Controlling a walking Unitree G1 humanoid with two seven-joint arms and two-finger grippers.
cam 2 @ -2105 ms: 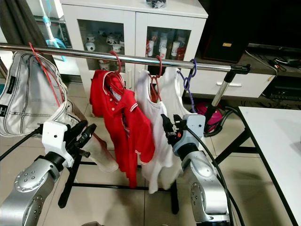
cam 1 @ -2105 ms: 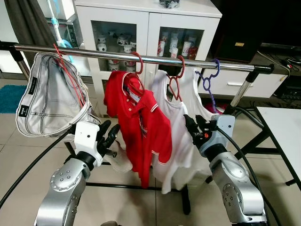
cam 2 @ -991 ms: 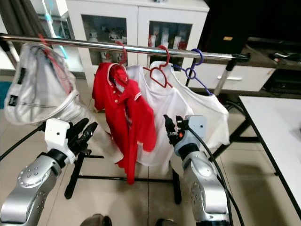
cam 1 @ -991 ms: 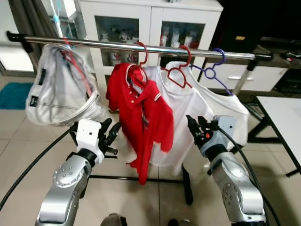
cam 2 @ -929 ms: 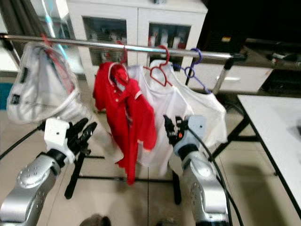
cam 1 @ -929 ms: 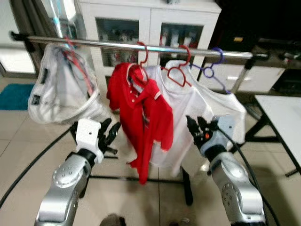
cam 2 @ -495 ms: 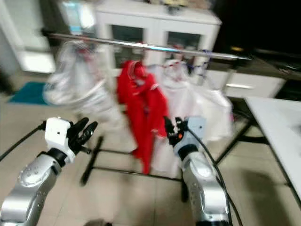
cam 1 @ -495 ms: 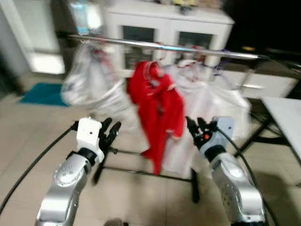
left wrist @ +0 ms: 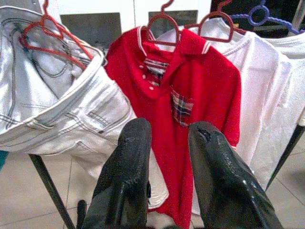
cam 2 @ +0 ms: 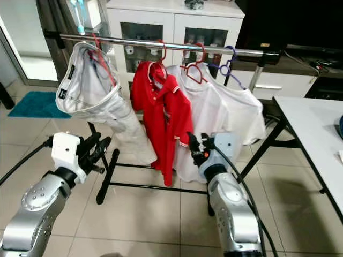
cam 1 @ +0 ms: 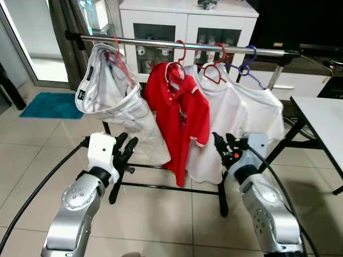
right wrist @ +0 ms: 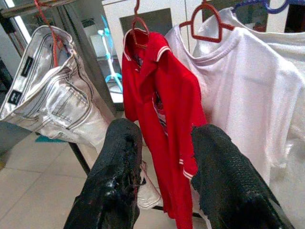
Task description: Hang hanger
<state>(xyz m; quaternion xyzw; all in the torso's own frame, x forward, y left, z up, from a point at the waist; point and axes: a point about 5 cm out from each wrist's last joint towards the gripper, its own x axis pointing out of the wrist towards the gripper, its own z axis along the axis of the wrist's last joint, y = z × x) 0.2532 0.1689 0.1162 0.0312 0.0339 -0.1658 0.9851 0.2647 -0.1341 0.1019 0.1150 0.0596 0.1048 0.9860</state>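
A silver rail (cam 1: 182, 44) carries several hung clothes: white jeans (cam 1: 115, 101) on a red hanger at the left, a red polo (cam 1: 182, 118) on a red hanger, a white T-shirt (cam 1: 222, 123) on a red hanger, and another white shirt on a purple hanger (cam 1: 247, 67). My left gripper (cam 1: 124, 151) is raised short of the jeans, open and empty. Held up in front of the white T-shirt, my right gripper (cam 1: 224, 144) is open and empty too. The left wrist view looks between the spread fingers (left wrist: 136, 157) at the polo (left wrist: 200, 86).
A white glass-door cabinet (cam 1: 187, 16) stands behind the rack. A white table (cam 1: 321, 115) is at the right, a teal rug (cam 1: 51, 104) at the left. The rack's black base bar (cam 1: 166, 187) lies on the tiled floor ahead.
The whole view has pulled back from the rack and the blur has gone, so the camera moved. Both arms keep the same raised pose, grippers open.
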